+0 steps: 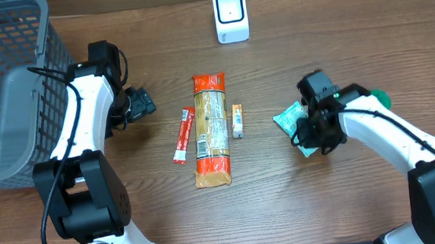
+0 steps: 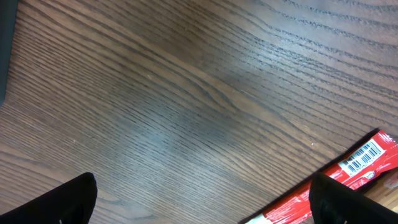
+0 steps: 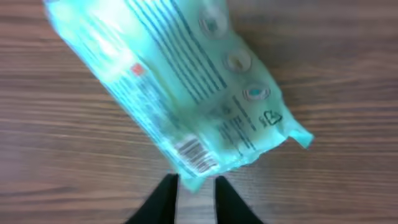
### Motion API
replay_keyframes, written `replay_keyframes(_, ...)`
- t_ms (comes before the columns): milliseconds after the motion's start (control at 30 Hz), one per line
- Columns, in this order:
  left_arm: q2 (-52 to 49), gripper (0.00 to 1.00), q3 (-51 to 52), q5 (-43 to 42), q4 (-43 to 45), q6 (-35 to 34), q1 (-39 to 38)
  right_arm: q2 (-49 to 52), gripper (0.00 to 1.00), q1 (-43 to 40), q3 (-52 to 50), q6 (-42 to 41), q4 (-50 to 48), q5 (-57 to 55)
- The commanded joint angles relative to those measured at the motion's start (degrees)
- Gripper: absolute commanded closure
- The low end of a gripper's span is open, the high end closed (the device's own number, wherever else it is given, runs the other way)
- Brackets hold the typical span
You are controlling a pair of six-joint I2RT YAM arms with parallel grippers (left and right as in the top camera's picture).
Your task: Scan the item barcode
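Note:
A teal plastic packet [image 1: 288, 119] lies on the wooden table at the right. In the right wrist view the packet [image 3: 186, 87] fills the upper part, its barcode [image 3: 196, 155] facing up near the lower corner. My right gripper [image 1: 314, 135] [image 3: 197, 182] hovers at that corner with its jaws a little apart; wood shows between them, and the packet's edge just reaches the gap. My left gripper [image 1: 143, 103] [image 2: 202, 199] is wide open over bare wood at the left, holding nothing. The white scanner [image 1: 230, 16] stands at the back centre.
A grey mesh basket [image 1: 10, 93] fills the far left. In the middle lie a red stick pack [image 1: 183, 135] [image 2: 348, 168], a long orange-ended cracker package [image 1: 211, 129] and a small bar [image 1: 237, 121]. Something green [image 1: 379, 98] sits behind my right arm.

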State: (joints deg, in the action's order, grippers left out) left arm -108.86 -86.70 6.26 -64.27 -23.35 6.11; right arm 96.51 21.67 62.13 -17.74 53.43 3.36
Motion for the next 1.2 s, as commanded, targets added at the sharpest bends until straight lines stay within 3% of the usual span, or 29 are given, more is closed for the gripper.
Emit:
replay_keyframes(0, 1.0, 0.0, 0.0, 0.3, 0.1, 1.5, 0.0, -0.6, 0.66, -0.3, 5.9, 1.7, 1.6, -0.8)
replay_keyframes(67, 1.0, 0.0, 0.0, 0.3, 0.1, 1.5, 0.0, -0.6, 0.5, -0.6, 7.6, 3.8, 1.4, -1.8)
replay_keyframes(133, 1.0, 0.0, 0.0, 0.3, 0.1, 1.5, 0.0, -0.6, 0.41, -1.0, 7.6, 4.2, -0.5, -5.2)
replay_keyframes(267, 1.0, 0.0, 0.0, 0.3, 0.1, 1.5, 0.0, 0.2, 0.42, -2.4, 6.5, 4.0, -4.5, -10.7)
replay_keyframes(700, 1.0, 0.0, 0.0, 0.3, 0.1, 1.5, 0.0, 7.0, 0.55, -5.7, 1.8, -0.3, -5.4, -10.3)
replay_keyframes(1033, 1.0, 0.0, 0.0, 0.3, 0.1, 1.5, 0.0, 7.0, 0.55, -5.6, -2.2, -0.3, -0.3, 8.2)
replay_keyframes(1167, 1.0, 0.0, 0.0, 0.3, 0.1, 1.5, 0.0, 7.0, 0.55, -5.6, -2.9, 0.6, 1.8, 9.5)
